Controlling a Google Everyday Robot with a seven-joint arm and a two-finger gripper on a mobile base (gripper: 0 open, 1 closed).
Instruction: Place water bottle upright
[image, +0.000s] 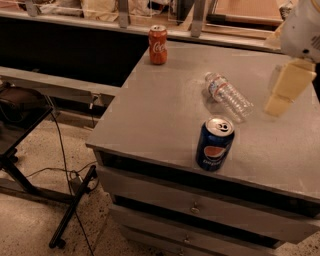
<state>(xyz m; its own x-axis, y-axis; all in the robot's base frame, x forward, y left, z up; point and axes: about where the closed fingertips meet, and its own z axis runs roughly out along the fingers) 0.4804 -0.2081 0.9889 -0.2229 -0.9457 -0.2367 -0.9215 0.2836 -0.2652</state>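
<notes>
Bottle on its side at middle of desk, beyond can; tool hovering right of it, apart, opening not tellable; reach step judged in hand, next wanting descent onto body for grasp.

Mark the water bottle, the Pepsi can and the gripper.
water bottle (230, 97): camera view, ribbed clear body.
Pepsi can (214, 146): camera view, blue side wall.
gripper (282, 95): camera view, cream lower end, far right, apart from the bottle.
</notes>
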